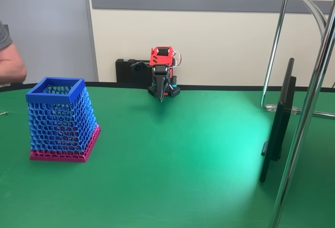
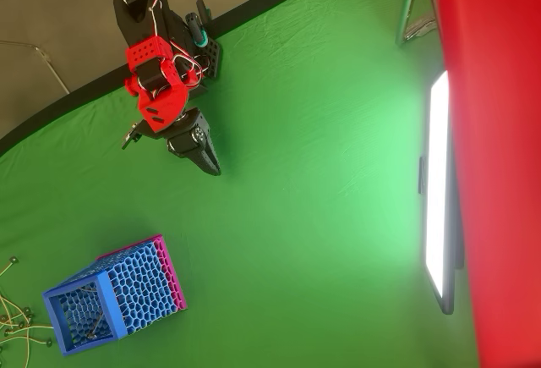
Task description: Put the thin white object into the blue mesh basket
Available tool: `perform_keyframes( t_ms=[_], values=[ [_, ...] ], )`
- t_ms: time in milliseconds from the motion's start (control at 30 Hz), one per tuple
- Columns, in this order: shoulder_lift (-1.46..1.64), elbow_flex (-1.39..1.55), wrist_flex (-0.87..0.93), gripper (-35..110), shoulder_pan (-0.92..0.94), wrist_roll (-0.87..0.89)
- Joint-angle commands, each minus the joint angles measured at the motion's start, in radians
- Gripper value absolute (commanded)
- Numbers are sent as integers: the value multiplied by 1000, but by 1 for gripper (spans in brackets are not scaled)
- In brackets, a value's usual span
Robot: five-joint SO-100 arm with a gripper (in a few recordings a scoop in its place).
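The blue mesh basket point(image 1: 58, 118) point(image 2: 118, 293) stands upright on the green table at the left, blue rim up and pink band at its base. Through its open top in the overhead view a thin pale line point(image 2: 95, 324) shows inside; it may be the thin white object, but I cannot tell. Thin pale sticks point(image 2: 12, 315) with small knobs lie on the table just left of the basket. My gripper point(image 1: 161, 96) point(image 2: 211, 163) hangs at the arm's base at the back of the table, far from the basket. It points down, its fingers together with nothing between them.
A person's arm point(image 1: 10, 60) shows at the left edge behind the basket. At the right a lit screen point(image 1: 280, 118) point(image 2: 439, 190) stands edge-on beside a chrome stand point(image 1: 303, 133). A small thin bit point(image 1: 3, 113) lies at the table's left edge.
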Motion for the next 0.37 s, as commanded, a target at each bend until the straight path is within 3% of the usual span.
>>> perform_keyframes(
  t_ms=[0,333],
  values=[
    [8,8,6,1,-8,6],
    [8,8,5,1,-20,-8]
  ],
)
